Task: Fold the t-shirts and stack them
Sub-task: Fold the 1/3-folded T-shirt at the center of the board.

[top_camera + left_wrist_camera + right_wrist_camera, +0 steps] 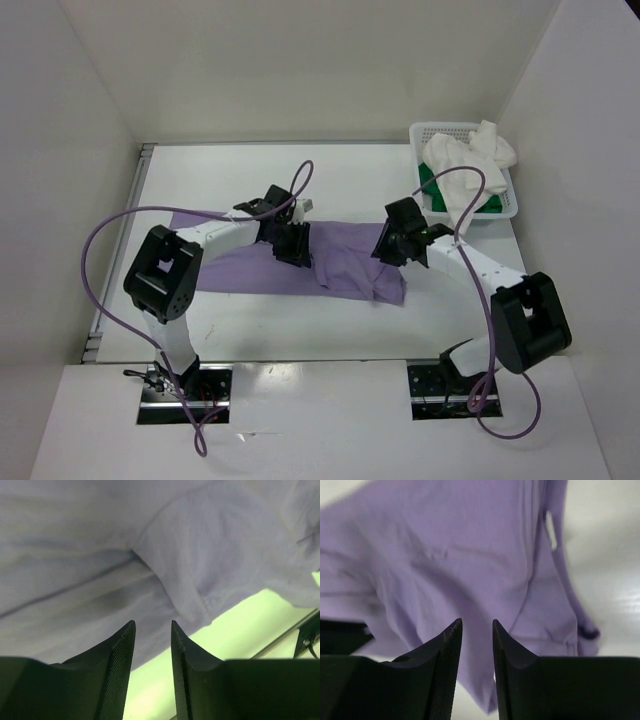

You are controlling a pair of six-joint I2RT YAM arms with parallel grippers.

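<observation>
Evidently the left tool [153,626] and right tool [477,623] hover narrowly parted and empty over the lavender t-shirt [340,262], spread on the worktop [250,170], probably to grasp it for folding.

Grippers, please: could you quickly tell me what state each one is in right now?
Left gripper: partly open, nothing between its fingers, over the lavender shirt.
Right gripper: partly open, holding nothing, over the same shirt.

Bright, even overhead light; wrist views blurry, the left green-tinted.
</observation>
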